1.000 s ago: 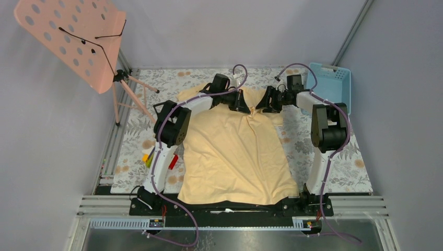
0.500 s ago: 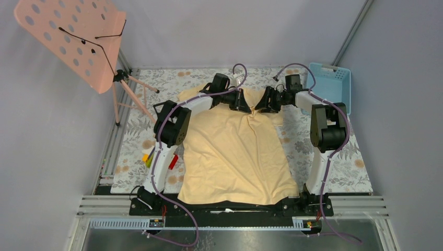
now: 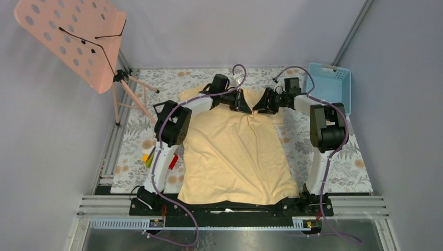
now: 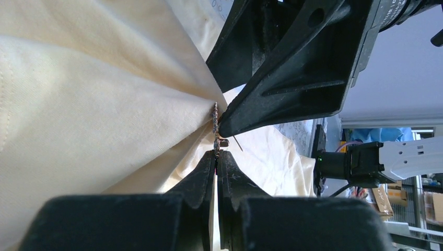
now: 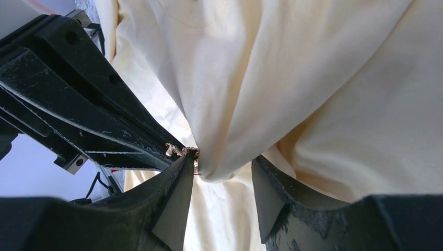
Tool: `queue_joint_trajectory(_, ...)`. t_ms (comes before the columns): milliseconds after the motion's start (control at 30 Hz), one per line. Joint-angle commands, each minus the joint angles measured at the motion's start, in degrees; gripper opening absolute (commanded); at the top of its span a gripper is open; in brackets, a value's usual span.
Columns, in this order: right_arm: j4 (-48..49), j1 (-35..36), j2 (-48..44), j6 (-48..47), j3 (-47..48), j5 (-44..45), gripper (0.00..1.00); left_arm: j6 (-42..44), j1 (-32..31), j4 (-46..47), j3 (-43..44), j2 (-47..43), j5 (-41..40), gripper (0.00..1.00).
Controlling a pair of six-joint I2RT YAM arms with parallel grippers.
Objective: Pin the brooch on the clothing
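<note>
Showing edge-on in the left wrist view, the brooch (image 4: 215,125) sits at the very tips of the left gripper (image 4: 217,156). Its jaws are pressed together on the brooch's lower edge, against a raised fold of the clothing (image 4: 78,94). The ornament's face is hidden there. The right wrist view adds that the right gripper (image 5: 222,163) stands half-wide astride that fold, one finger just beside the brooch. From above, both grippers meet at the shirt's far end, and the brooch cannot be made out.

Pink music stand (image 3: 68,39) stands far left, blue basket (image 3: 339,86) far right.
</note>
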Motion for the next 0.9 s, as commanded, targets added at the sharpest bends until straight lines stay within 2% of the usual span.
queue_joint_trajectory(0,3.0,1.3,-1.5,2.1,-1.9,-1.6,0.51,-1.0,0.1,6.9,0.7,-0.4,4.5,0.00)
queue_joint_trajectory(133,4.1,1.2,-3.4,2.8,-3.3,-1.0,0.56,-2.7,0.6,8.5,1.0,0.4,6.5,0.00)
queue_joint_trajectory(300,4.1,0.8,-5.8,3.5,-3.2,0.0,0.62,-1.4,0.7,5.5,2.9,1.8,9.0,0.00)
queue_joint_trajectory(633,13.5,-2.3,-10.4,8.7,-8.3,-3.1,0.74,-1.4,0.8,5.2,3.2,2.3,9.7,0.00)
queue_joint_trajectory(800,23.8,-5.3,-12.6,14.9,-15.1,-5.2,0.77,-2.5,0.8,6.2,3.1,2.4,10.2,0.00)
queue_joint_trajectory(867,25.0,-6.7,-13.2,15.5,-16.4,-5.6,0.76,-2.8,0.8,6.6,3.1,2.4,10.5,0.00)
